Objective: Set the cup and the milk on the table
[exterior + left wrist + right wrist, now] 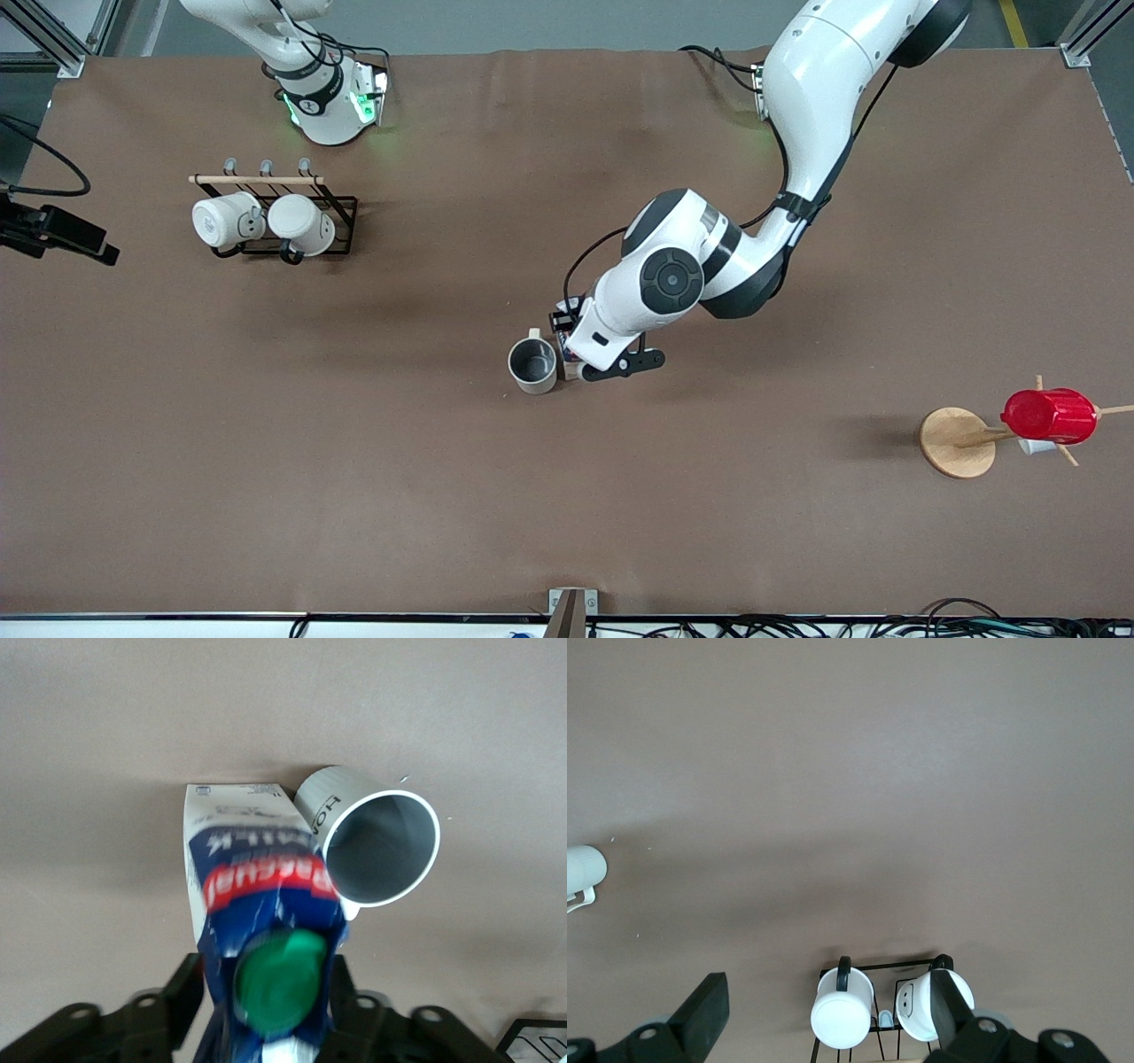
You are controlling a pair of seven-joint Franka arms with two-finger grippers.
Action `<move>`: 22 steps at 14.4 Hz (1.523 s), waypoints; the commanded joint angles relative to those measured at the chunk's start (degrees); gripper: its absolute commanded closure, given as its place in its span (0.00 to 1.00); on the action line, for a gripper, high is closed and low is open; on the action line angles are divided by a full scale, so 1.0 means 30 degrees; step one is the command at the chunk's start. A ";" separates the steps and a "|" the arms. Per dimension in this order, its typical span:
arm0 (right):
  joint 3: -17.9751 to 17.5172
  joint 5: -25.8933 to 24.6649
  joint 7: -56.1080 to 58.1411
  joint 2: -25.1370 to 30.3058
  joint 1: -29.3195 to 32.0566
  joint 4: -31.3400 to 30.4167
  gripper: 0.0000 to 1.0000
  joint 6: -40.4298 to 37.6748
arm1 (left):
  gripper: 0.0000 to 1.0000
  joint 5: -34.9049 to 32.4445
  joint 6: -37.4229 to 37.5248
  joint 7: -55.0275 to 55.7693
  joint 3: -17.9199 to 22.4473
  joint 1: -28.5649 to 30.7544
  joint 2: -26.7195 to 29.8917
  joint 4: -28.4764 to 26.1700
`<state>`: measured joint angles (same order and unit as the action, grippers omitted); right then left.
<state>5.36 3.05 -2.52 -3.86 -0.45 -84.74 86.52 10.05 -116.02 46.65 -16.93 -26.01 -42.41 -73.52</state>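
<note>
On my front feed the right arm waits at its base, its gripper (824, 1028) spread wide left of the black rack (341, 217) with two white mugs (226, 220). Mid-table (354, 496), the light grey cup (532, 363) stands upright just beside the milk carton (252, 895). My left gripper (266, 1005) releases the carton's top, its base down on the table.

I found the table (266, 496) covered edge to edge in plain matte brown, with faint creases along the edge where the bases stood. Lighting was even and soft; shadows were diffuse. I noted aluminium frame posts (53, 40) at the corners of that edge and grey floor (532, 22) past it. Cables (886, 626) ran along the edge nearest the front camera, where a small bracket (571, 607) sat mid-edge.
</note>
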 commanded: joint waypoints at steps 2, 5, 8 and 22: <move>-0.0291 0.0068 0.0224 0.0702 0.0062 -0.0788 0.00 0.0195 | 0.00 -0.2223 0.1019 -0.0111 0.0429 0.0114 0.1854 0.0308; -0.0291 0.0068 0.0195 0.0673 0.0062 -0.0788 0.00 0.0195 | 0.00 -0.3552 0.3655 -0.0140 0.0428 0.1339 0.3668 0.0308; -0.0291 0.0068 0.0195 0.0673 0.0062 -0.0788 0.00 0.0165 | 0.00 -0.5687 0.6725 -0.1889 0.0370 0.3243 0.6336 -0.0132; -0.0291 -0.0108 0.0254 0.0673 0.0033 -0.0700 0.00 -0.0040 | 0.00 -0.2946 0.9582 -1.3031 0.2266 0.9671 1.5799 -0.5893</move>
<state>4.74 2.98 -2.43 -3.54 -0.56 -85.22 86.33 -1.72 -84.80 9.23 -13.95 4.94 -1.74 -82.85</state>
